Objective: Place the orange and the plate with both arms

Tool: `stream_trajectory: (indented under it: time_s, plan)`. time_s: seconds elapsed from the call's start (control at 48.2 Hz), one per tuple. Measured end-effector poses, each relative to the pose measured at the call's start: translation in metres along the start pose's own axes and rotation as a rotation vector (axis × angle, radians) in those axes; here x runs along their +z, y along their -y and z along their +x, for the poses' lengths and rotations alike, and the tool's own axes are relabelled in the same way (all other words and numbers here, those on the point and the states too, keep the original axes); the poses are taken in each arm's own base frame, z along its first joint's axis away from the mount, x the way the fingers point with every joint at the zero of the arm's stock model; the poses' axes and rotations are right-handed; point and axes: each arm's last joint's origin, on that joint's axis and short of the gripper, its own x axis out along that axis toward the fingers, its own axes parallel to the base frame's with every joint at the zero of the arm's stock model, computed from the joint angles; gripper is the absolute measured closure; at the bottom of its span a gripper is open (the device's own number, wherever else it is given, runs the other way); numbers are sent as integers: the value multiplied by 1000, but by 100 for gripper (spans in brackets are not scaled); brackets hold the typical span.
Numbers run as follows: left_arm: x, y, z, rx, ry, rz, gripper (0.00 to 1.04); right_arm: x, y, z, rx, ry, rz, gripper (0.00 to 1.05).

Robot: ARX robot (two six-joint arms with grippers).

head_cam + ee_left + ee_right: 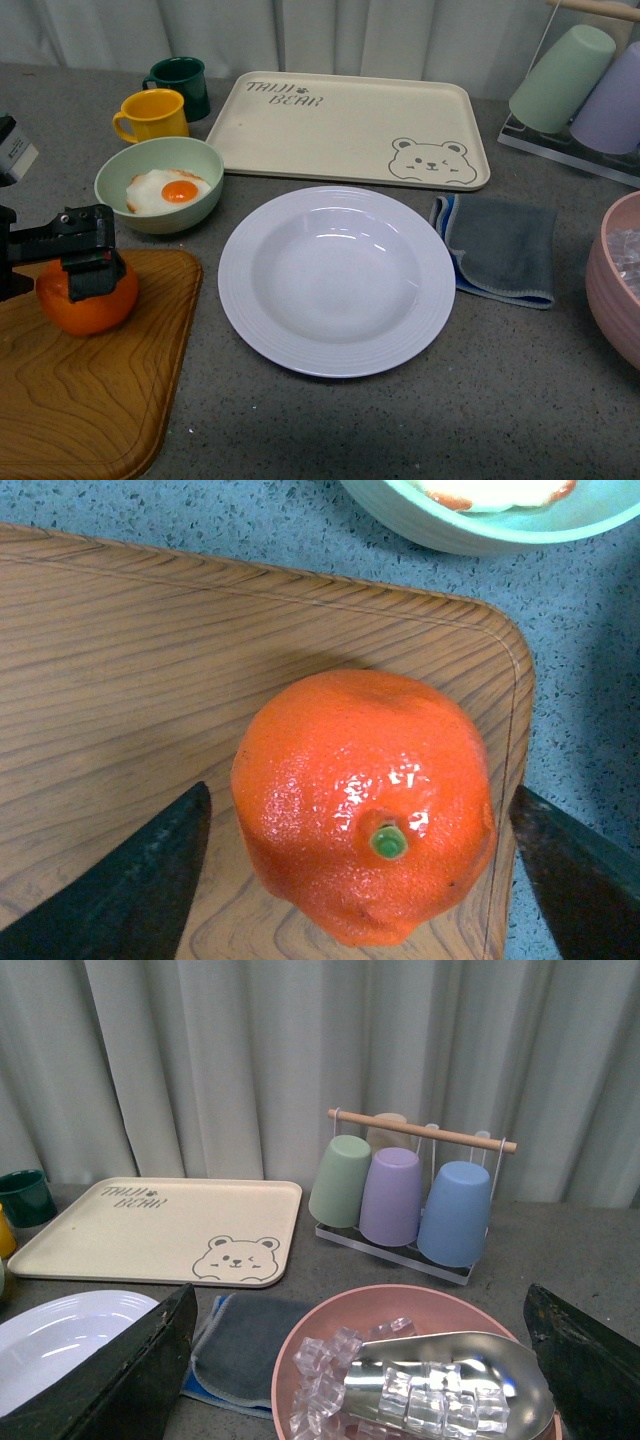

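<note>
The orange (88, 298) sits on a wooden board (90, 400) at the front left, its green stem dot showing. My left gripper (365, 880) is open, one black finger (140, 880) on each side of the orange (365, 800), neither pressing on it. The white plate (336, 275) with a ribbed rim lies empty on the grey table, to the right of the board. My right gripper (355, 1380) is open and out of the front view; it is held level in front of a pink bowl (330, 1315) of ice cubes, with an edge of the plate (60, 1335) beside it.
A pale green bowl (115, 185) with a fried egg stands behind the board, then a yellow mug (152, 115) and a dark green mug (180, 85). A beige bear tray (350, 130) lies behind the plate. A grey cloth (500, 245), the pink bowl (620, 280) and a cup rack (580, 80) are to the right.
</note>
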Motion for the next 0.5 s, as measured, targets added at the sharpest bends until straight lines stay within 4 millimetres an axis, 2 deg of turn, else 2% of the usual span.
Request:
stream_trajectory:
  time_s: [0.27, 0.415, 0.498]
  plan:
    - [0, 0, 0, -18, -21, -12, 49, 0, 0, 0, 0, 0, 0, 9]
    - [3, 6, -5, -39, -6, -23, 54, 0, 0, 0, 0, 0, 0, 9]
    - [9, 20, -12, -74, 31, 2, 55, 0, 0, 0, 0, 0, 0, 9]
